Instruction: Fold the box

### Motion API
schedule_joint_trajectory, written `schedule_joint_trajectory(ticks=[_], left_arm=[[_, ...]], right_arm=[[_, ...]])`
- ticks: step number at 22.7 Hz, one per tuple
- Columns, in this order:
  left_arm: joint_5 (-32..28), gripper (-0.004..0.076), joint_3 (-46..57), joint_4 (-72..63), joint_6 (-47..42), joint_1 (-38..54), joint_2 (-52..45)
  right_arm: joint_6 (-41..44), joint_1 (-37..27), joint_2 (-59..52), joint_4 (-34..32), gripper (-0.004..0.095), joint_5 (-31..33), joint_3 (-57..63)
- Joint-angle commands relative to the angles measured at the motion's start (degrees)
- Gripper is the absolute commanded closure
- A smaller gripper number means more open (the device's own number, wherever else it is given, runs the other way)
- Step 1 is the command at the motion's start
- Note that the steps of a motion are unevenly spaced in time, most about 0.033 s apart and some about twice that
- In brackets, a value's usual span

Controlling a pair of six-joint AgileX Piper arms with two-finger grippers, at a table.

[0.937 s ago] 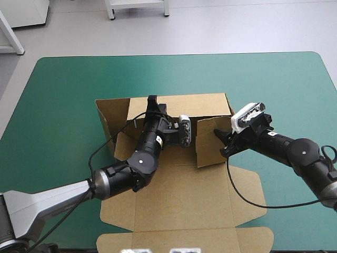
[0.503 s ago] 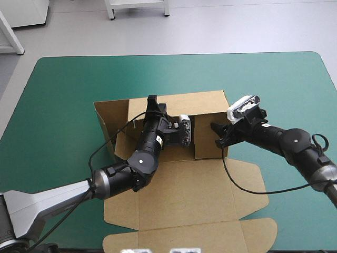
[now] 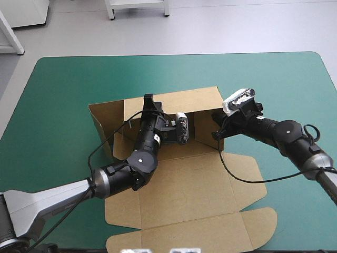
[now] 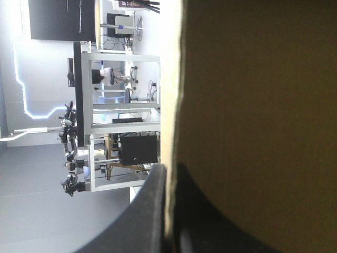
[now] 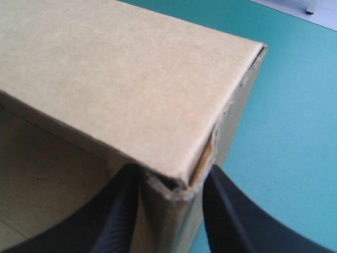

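Pinching the back wall, the left gripper [image 3: 149, 101] steadies the box [image 3: 184, 184] at the middle of the table [image 3: 63, 89]. The right gripper [image 3: 217, 125] is closing on the right wall, upright now and slanting just before, so one side is formed.

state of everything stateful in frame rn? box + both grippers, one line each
box: half formed, far and side walls raised, lid flat on the teal-green cover
left gripper: shut on the box, a raised wall's edge between its fingers
right gripper: closing on the box, at the right wall's top corner
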Motion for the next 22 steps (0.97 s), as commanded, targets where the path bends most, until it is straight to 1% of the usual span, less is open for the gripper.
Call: schedule_joint_trajectory(ticks=[1, 4, 8, 9, 11, 13, 14, 15, 16, 17, 18, 19, 20, 22], left_arm=[[-0.50, 0.0732, -1.92, 4.40, -0.83, -0.36, -2.17], [-0.50, 0.0732, -1.92, 4.40, -0.83, -0.36, -2.17], [-0.50, 0.0732, -1.92, 4.40, -0.83, -0.36, -2.17], [-0.50, 0.0732, -1.92, 4.40, -0.83, -0.46, -2.17], [-0.70, 0.0731, -2.14, 3.47, -1.53, -0.97, -2.29], [-2.53, 0.0706, -3.10, -0.60, -1.41, -1.10, -3.03], [-1.96, 0.0643, -4.17, -4.37, 0.06, -1.49, -3.57], [-1.69, 0.0598, -4.73, -6.07, 1.06, -1.74, -3.85], [-1.17, 0.0489, -5.78, -10.01, 3.12, -2.31, -4.35], [-1.17, 0.0442, -6.10, -11.88, 3.90, -2.54, -4.68], [-1.17, 0.0359, -6.98, -15.24, 5.68, -3.22, -4.97], [-1.17, 0.0316, -7.47, -17.45, 6.94, -3.69, -4.95], [-1.17, 0.0292, -8.27, -20.78, 8.26, -4.86, -5.13], [-1.29, 0.0293, -9.91, -26.36, 9.44, -6.87, -5.53]], right_arm=[[-0.67, 0.55, -1.21, 1.75, 0.0643, 3.16, -1.85], [-0.76, 0.55, -1.21, 1.75, 0.0736, 3.85, -1.85], [-1.14, 0.55, -1.21, 1.75, 0.0906, 5.96, -1.85], [-1.14, 0.55, -1.21, 1.75, 0.0925, 6.19, -1.85], [-1.14, 0.55, -1.21, 1.89, 0.0925, 6.15, -1.85], [-0.81, 0.55, -1.21, 2.34, 0.0925, 4.90, -1.85], [-0.45, 0.55, -1.21, 2.57, 0.0925, 4.65, -1.85], [-0.45, 0.55, -1.21, 2.57, 0.0925, 4.40, -1.85], [-0.17, 0.55, -1.21, 2.57, 0.0925, 4.12, -1.85], [0.29, 0.55, -1.21, 2.57, 0.0925, 3.76, -1.85], [1.30, 0.55, -1.21, 2.57, 0.0925, 3.10, -1.85], [1.81, 0.55, -1.21, 2.57, 0.0925, 2.60, -1.85], [2.35, 0.55, -1.21, 2.57, 0.0925, 2.23, -1.85], [2.52, 0.55, -1.21, 2.57, 0.0925, 1.71, -1.85]])
